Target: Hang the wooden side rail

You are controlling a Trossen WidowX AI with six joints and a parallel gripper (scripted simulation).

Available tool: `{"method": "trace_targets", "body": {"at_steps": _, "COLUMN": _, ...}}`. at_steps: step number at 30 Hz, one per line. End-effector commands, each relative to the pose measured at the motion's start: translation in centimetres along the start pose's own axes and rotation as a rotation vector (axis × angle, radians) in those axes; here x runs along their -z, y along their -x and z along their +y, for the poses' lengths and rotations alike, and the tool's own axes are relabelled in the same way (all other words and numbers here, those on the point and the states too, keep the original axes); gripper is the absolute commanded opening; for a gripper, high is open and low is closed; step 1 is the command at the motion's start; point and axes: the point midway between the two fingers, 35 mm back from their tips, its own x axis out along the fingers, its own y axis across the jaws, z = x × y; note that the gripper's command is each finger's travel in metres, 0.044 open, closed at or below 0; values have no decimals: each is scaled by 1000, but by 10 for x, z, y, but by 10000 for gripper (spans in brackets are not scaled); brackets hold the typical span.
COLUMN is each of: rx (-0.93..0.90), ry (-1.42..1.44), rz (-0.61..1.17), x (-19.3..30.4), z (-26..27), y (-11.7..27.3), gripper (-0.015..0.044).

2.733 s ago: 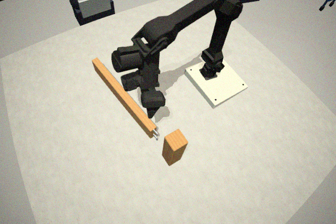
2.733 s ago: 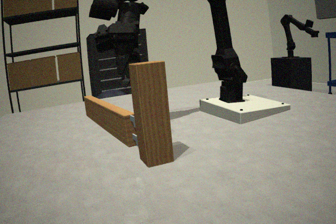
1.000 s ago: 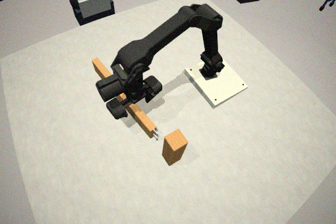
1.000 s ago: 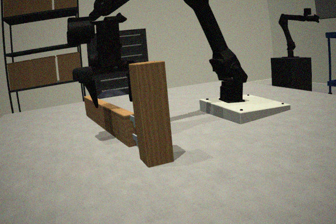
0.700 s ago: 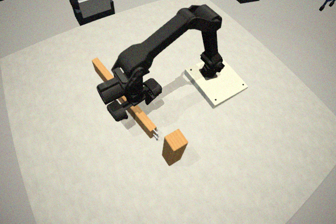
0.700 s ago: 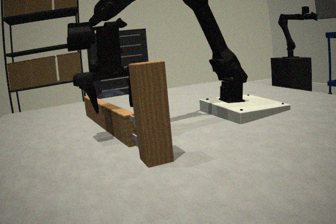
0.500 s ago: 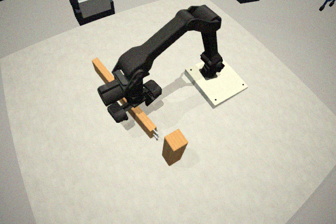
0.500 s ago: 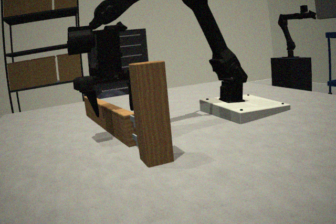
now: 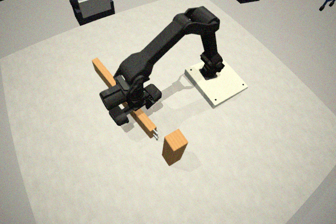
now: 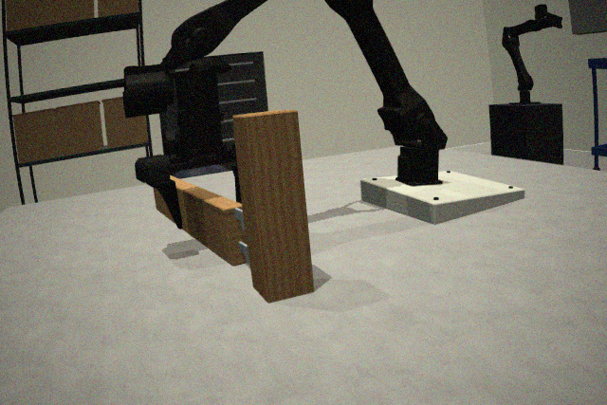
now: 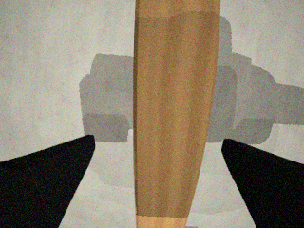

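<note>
The wooden side rail [image 9: 103, 72] [image 10: 218, 231] [image 11: 171, 95] lies on the table, standing on its narrow edge. Two steel hooks [image 9: 155, 134] [image 10: 243, 248] stick out of its near end, a short gap from the headboard post [image 9: 175, 145] [image 10: 274, 204]. The post stands upright; its slot and pins are hidden in the top and exterior views. My gripper [image 9: 135, 110] [image 10: 208, 214] [image 11: 159, 144] is open and empty, pointing down. Its fingers are spread on either side of the rail's middle part, with a gap on both sides in the wrist view. The right finger is mostly hidden behind the post in the exterior view.
The arm's white base plate [image 9: 228, 88] [image 10: 470, 191] sits on the table [image 9: 81, 175] [image 10: 147, 341] to the right of the rail. Shelving, a chair, a black box and a second arm stand in the background, off the table.
</note>
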Motion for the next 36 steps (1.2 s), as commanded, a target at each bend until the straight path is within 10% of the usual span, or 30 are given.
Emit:
{"method": "trace_targets", "body": {"at_steps": 1, "rx": 10, "ry": -7, "rz": -2, "x": 0, "z": -2, "y": -10, "gripper": 440}}
{"method": "trace_targets", "body": {"at_steps": 8, "rx": 10, "ry": -8, "rz": -1, "x": 0, "z": -2, "y": -14, "gripper": 440}}
{"method": "trace_targets", "body": {"at_steps": 28, "rx": 10, "ry": -8, "rz": -1, "x": 0, "z": -2, "y": -14, "gripper": 0}}
{"method": "trace_targets", "body": {"at_steps": 36, "rx": 10, "ry": -14, "rz": -1, "x": 0, "z": -3, "y": -14, "gripper": 0}}
